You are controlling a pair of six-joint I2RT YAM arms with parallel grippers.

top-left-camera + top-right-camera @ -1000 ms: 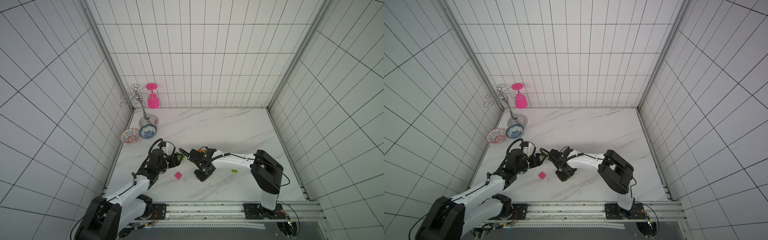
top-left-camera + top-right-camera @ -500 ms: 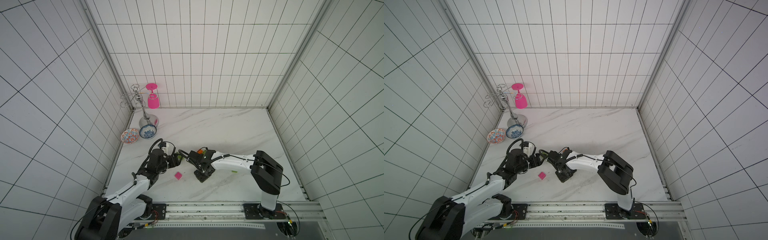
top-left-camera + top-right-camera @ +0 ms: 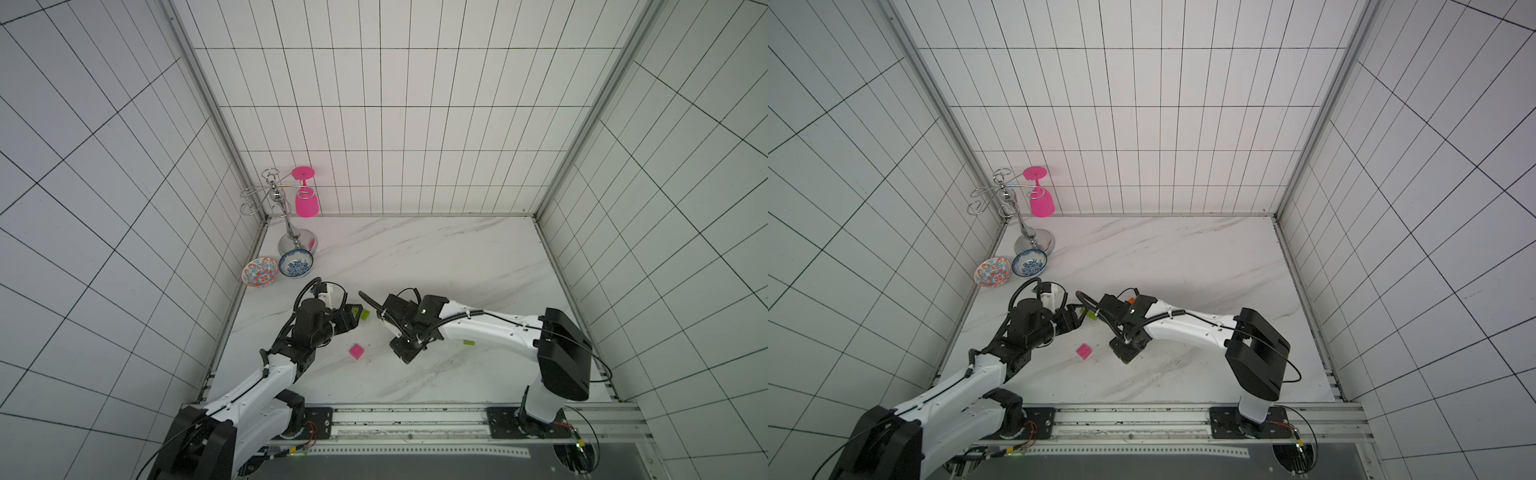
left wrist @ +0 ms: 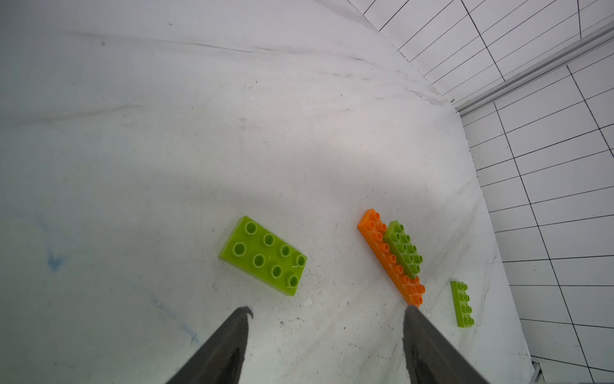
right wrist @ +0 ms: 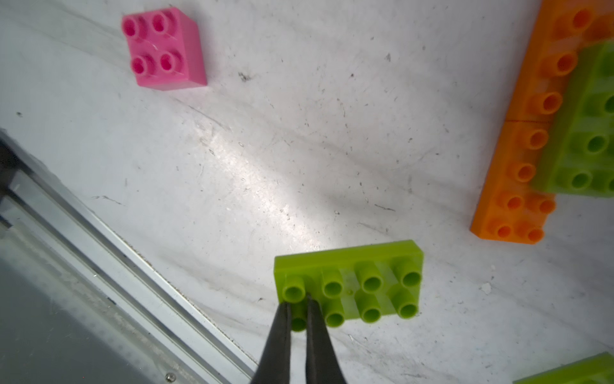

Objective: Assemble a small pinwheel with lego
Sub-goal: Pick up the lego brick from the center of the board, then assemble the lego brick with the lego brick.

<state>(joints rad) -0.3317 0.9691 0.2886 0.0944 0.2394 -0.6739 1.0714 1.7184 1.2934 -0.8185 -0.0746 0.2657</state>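
My right gripper (image 5: 297, 301) is pinched almost closed on a corner stud of a green brick (image 5: 349, 286). That brick lies flat, studs up, on the table (image 5: 265, 149). I think I take it by a stud because the brick is so low that its sides give my fingers little to bite. The grip sits at one end, so I expect the brick to swing or slip when it lifts.

My left gripper (image 4: 329, 308) is spread fairly wide and empty, low over the table. A second brick (image 4: 262, 256) lies just ahead of its fingers, not touching. I judge it waits there to take that brick next, or to steady the build.

The pinwheel is barely begun. The orange bar (image 4: 410, 287) lies flat beyond the second brick, and the right wrist view shows a seam across it. One green blade (image 4: 403, 249) is pressed on top, shifted sideways so a row of orange studs shows. It spans the seam, which I take to be what ties the bar together. A loose brick (image 4: 461, 304) lies just past the bar. The pink brick (image 3: 356, 351) sits alone near both grippers, probably kept for the centre.
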